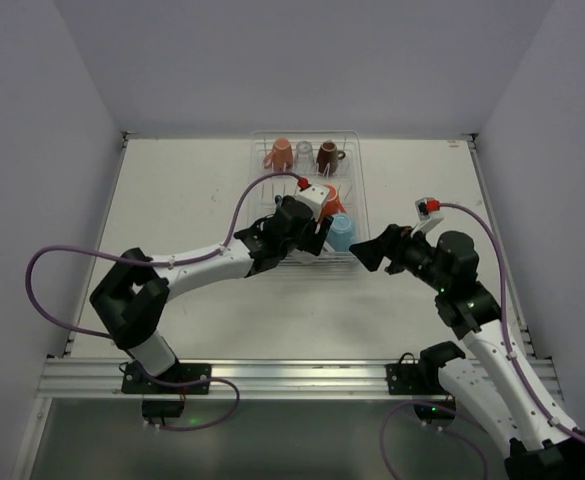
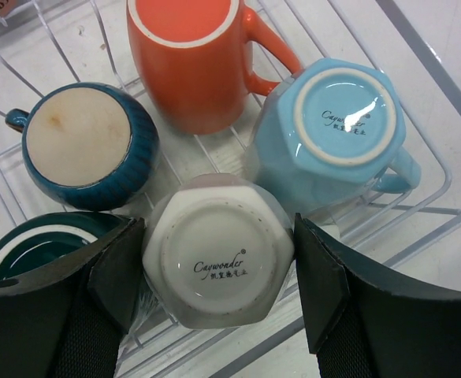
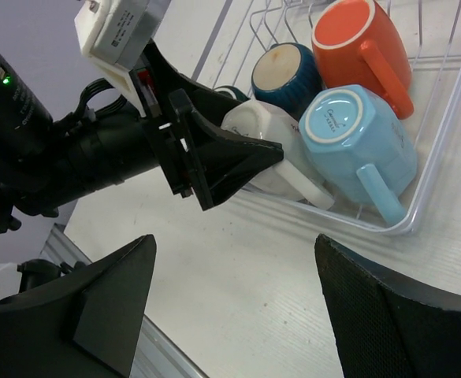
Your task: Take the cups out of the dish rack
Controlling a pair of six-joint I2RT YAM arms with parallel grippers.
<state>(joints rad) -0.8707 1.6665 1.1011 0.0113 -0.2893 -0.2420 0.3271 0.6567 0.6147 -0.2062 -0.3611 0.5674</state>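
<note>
Cup [image 2: 217, 244] between jaws of left hand [image 2: 218, 268]

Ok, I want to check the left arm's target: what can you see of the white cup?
The white cup is a glossy, faceted mug, seemingly ceramic, upside down at the near end of the rack. Its base faces up, printed "Caywonder"; its handle lies by the near rim. The blue cup sits close beside it. The left tool straddles it, a finger each side; contact unclear.
</note>
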